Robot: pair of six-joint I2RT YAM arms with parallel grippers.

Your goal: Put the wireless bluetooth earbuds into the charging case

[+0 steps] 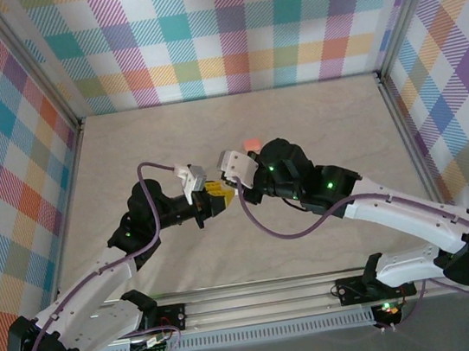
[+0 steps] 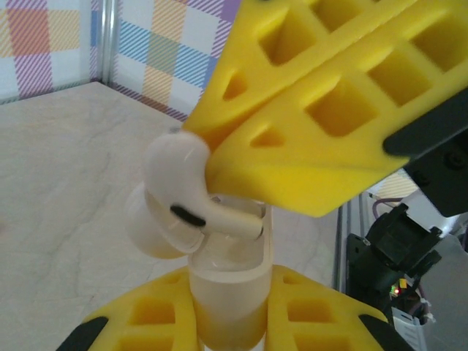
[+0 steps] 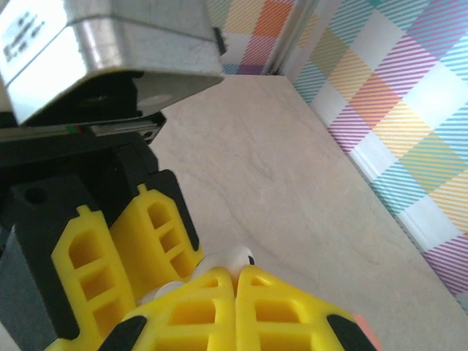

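above the middle of the tabletop, the left pincer was clamped on the upright white case. the right pincer was pinched together on a white earbud, whose stem lay sideways at the case mouth. doing this well probably meant tipping the stem upright over its well, then pressing down gently against a firm left grip.

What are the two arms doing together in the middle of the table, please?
The left jaws are shut on a white charging case. The right jaws pinch a white earbud and hold it at the case's open top, where its stem lies across the opening. The earbud is not yet seated.
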